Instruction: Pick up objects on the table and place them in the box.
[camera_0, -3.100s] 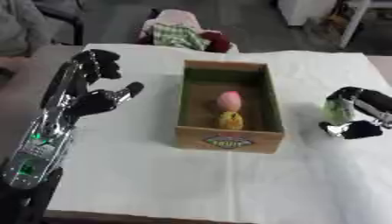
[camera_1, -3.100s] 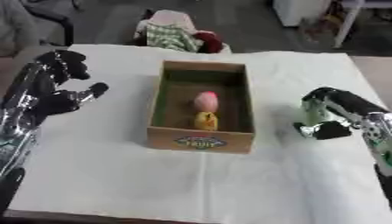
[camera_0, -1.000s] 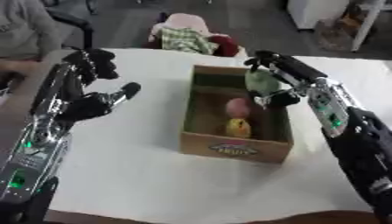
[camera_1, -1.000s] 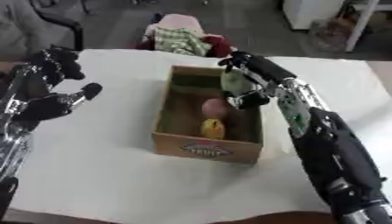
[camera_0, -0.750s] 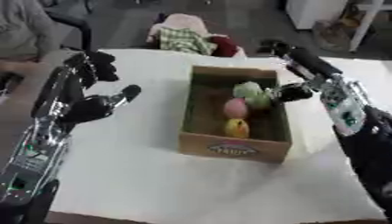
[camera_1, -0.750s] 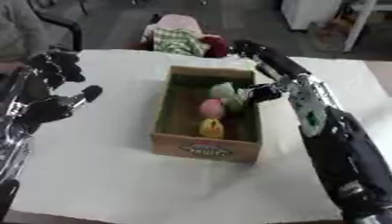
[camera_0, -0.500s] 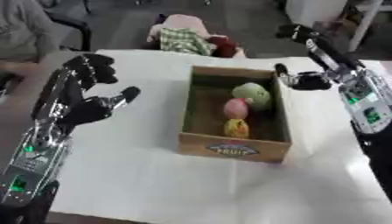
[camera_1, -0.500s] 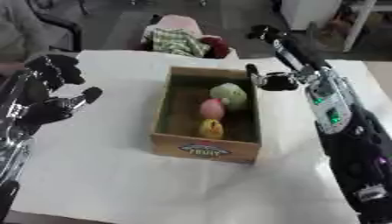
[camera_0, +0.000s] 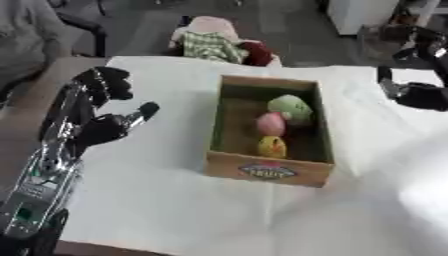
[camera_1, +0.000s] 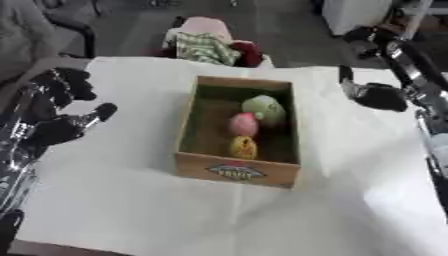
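Three round things, green (camera_0: 290, 108), pink (camera_0: 270, 123) and yellow (camera_0: 272, 146), sit in the box (camera_0: 269, 171); the right hand (camera_1: 376, 95) seems spread and empty, though blurry; swinging back low, it could bump the box.

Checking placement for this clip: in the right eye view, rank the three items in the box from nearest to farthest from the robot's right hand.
From the right hand, at the box's far right:
1. Green item, at the far end of the row.
2. Pink item, in the middle.
3. Yellow item, nearest the labelled front wall.
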